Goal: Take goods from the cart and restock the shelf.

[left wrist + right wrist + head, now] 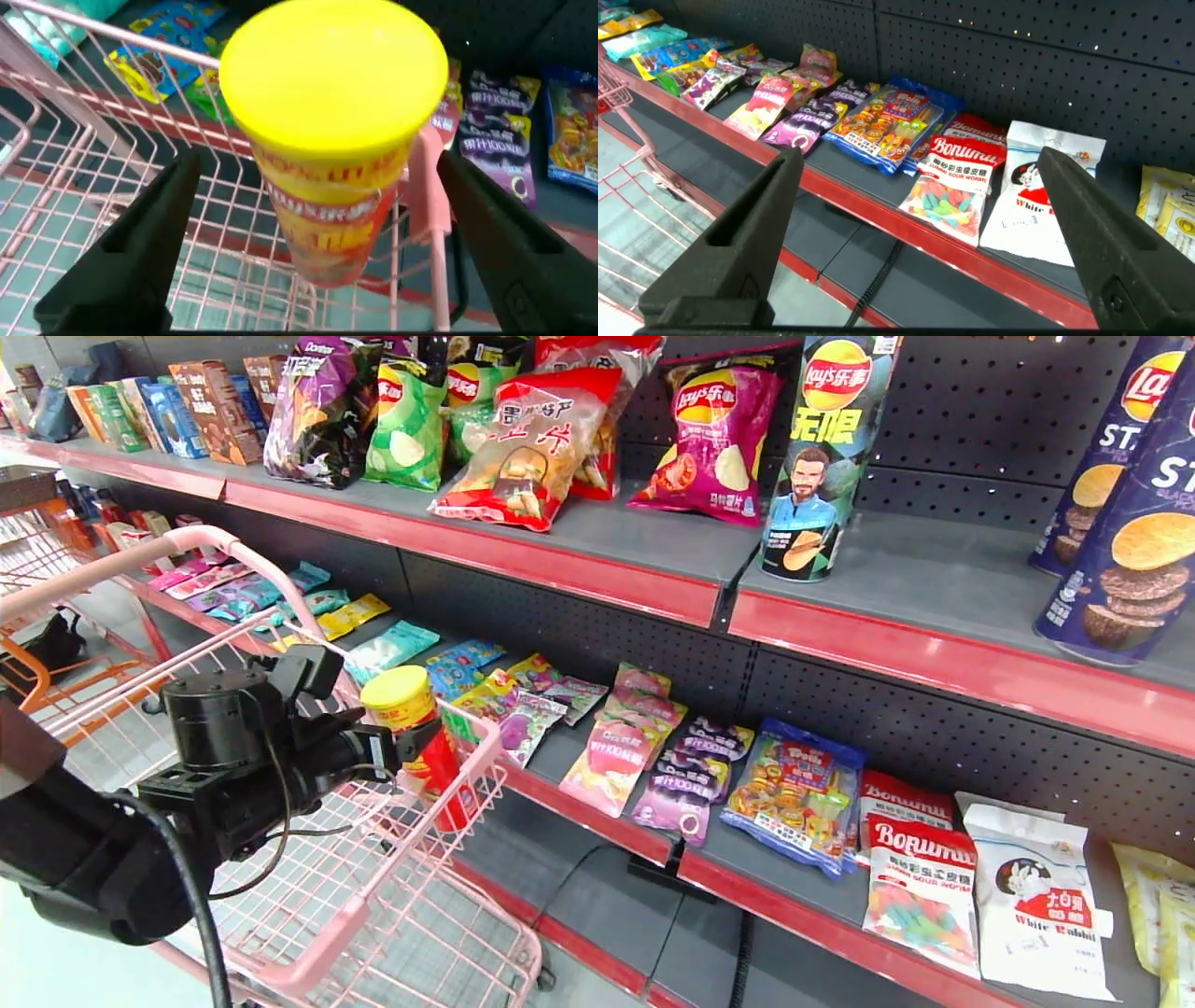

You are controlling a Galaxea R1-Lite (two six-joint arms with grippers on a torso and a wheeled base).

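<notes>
A red chip can (pixel 420 737) with a yellow lid stands tilted in the far corner of the pink wire cart (pixel 313 947). My left gripper (pixel 422 744) comes in from the left and is open around the can's body. In the left wrist view the can (pixel 332 121) sits between the two dark fingers (pixel 131 252), seen from above its lid, with cart wires below. My right gripper (pixel 917 154) is open with nothing in it, held above the lower shelf's candy bags (pixel 878 121).
The lower shelf (pixel 597 814) beside the cart holds rows of flat candy bags. The upper shelf (pixel 560 565) carries chip bags and tall chip cans (pixel 822 457), with bare grey room right of the middle can. An orange cart (pixel 37 677) stands at far left.
</notes>
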